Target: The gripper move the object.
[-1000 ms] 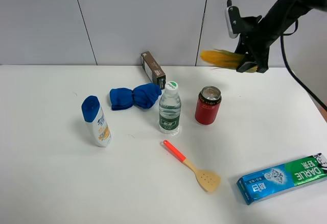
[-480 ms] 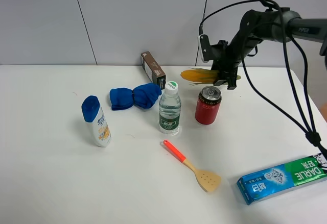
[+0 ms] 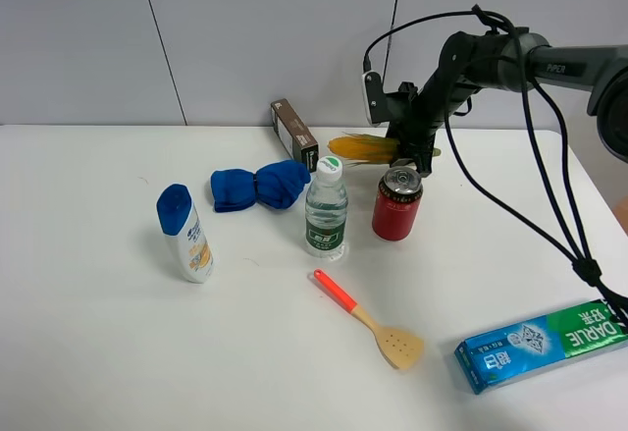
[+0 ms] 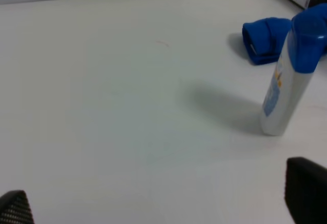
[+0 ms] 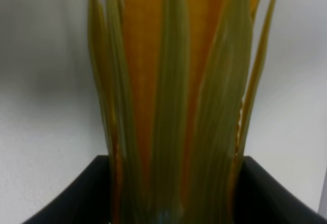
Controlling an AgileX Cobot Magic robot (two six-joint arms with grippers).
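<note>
Holding the corn [image 3: 364,146] behind the can [image 3: 396,205].
Right gripper [image 3: 416,147] was clamped on it; pickup done, placing on the bench [image 3: 108,352] remained.

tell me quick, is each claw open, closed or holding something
Left claw: open, holding nothing.
Right claw: closed on the ear of corn.

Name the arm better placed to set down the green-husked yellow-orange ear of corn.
Right: its jaws grip the ear of corn; the left wrist view shows no corn.
</note>
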